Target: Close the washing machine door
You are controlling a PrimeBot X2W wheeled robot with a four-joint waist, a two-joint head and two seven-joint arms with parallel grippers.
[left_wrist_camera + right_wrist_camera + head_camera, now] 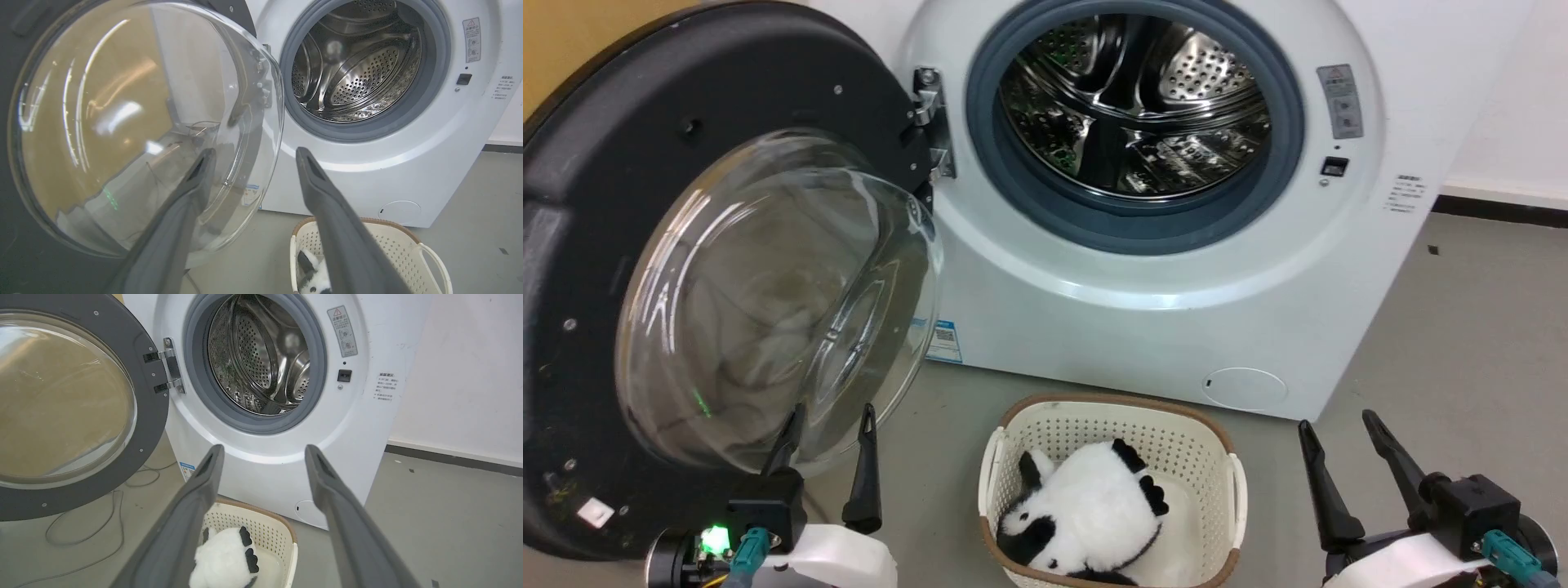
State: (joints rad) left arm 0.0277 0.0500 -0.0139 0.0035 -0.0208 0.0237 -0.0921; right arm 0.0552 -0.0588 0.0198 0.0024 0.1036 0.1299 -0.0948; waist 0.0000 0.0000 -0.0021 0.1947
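Two grippers are spread wide, and neither has hold of anything. The left gripper (832,412) sits at the lower edge of the washing machine door (752,286), its fingers pointing up at the clear glass bowl. One fingertip overlaps the glass in the head view and in the left wrist view, but I cannot tell whether it touches. The right gripper (1335,420) hangs over the floor (1462,343) near the front right corner of the washing machine (1135,327), apart from it.

The door is swung wide open to the left on its metal hinge (929,122), with its matte black inner side and bulging glass facing the robot. The opening is uncovered, showing the grey seal (1127,233) around the steel drum (1135,106). A blue sticker (943,339) sits low on the machine's front, just beside the glass. A cream basket (1111,429) stands on the floor just in front of the machine's lower front edge, between the two grippers, with a black-and-white plush toy (1086,506) lying inside.
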